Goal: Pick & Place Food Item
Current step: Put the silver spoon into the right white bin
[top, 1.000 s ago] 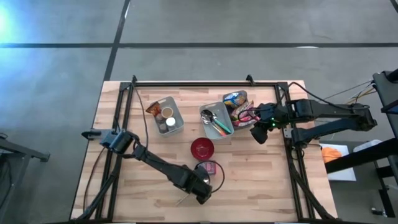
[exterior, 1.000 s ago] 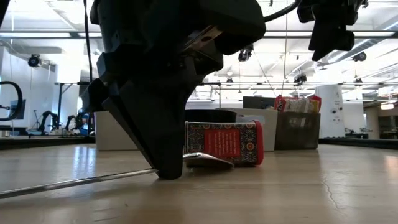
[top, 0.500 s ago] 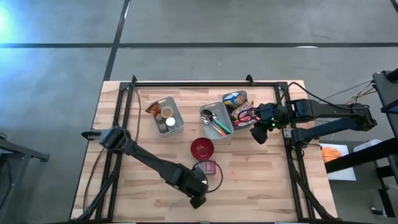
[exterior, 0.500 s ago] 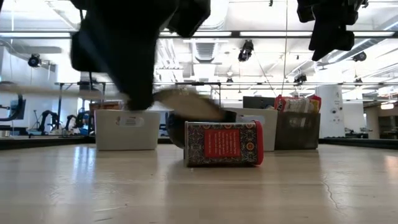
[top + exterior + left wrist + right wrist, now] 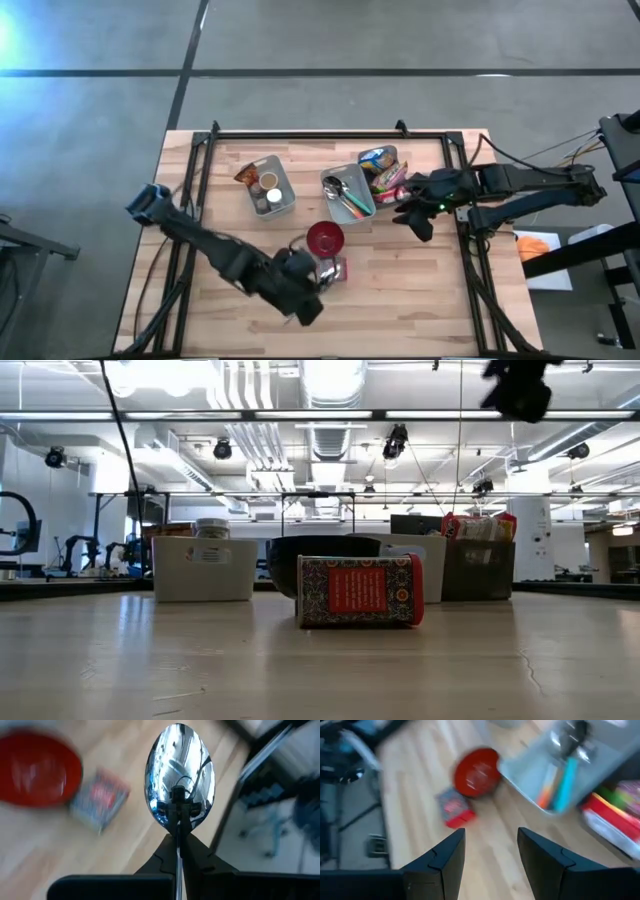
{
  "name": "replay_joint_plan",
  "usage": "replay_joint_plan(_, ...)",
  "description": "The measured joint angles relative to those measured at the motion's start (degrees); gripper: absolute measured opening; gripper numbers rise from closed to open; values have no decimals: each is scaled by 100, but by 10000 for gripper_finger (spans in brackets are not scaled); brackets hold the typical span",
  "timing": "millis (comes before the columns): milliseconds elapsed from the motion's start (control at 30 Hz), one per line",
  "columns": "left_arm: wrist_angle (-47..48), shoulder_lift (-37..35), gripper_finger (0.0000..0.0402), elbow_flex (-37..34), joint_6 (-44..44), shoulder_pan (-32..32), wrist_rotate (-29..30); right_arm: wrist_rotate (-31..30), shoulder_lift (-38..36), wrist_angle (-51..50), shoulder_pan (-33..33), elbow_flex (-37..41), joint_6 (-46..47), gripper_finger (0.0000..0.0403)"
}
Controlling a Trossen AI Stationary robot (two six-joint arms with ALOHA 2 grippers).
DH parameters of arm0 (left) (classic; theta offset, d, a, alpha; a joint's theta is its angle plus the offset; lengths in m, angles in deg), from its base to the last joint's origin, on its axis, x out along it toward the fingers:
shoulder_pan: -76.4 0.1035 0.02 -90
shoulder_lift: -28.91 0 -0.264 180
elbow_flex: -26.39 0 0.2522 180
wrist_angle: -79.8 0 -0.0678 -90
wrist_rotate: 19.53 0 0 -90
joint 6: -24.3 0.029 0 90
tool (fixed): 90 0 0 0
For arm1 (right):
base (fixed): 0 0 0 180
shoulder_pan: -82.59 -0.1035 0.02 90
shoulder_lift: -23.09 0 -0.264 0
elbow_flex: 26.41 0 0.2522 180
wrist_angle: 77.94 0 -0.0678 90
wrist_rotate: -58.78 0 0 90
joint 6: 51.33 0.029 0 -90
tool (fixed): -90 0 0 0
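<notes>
Steel spoon (image 5: 179, 782) pinched in left tool (image 5: 179, 836); right tool (image 5: 489, 851) half-open; bins (image 5: 349, 195) behind.

High view looks straight down on the whole counter (image 5: 400, 300). Low view sits at counter level, facing the room. Both wrist views peer down close, sharing the red bowl (image 5: 37, 767) and patterned box (image 5: 454, 808).
</notes>
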Motion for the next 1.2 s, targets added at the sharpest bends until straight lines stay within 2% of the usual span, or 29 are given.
replay_joint_plan(100, -550, -391, 1, -174, 390, 208, 426, 226, 16, 728, -103, 4, -18, 177)
replay_joint_plan(233, -1849, -875, 1, -545, 1225, 647, 490, 497, 112, 1795, -297, 34, -76, 177)
replay_joint_plan(367, -3442, -1220, 0, -1024, 2200, 1141, -224, 681, 243, 2712, -492, 55, -84, 177)
replay_joint_plan(500, -4487, -1399, 0, -1427, 2567, 1658, -917, 701, 384, 3328, -659, 50, 4, 177)
replay_joint_plan(767, -5391, -1431, 0, -1792, 2772, 2464, -2330, 629, 1047, 4361, -723, 21, 294, 177)
replay_joint_plan(967, -5645, -1433, 0, -1826, 3025, 2789, -3045, 455, 1604, 4980, -719, -186, 238, 177)
replay_joint_plan(1200, -6046, -1437, 0, -1826, 3057, 2942, -3679, 438, 2010, 4985, -719, -797, -117, 177)
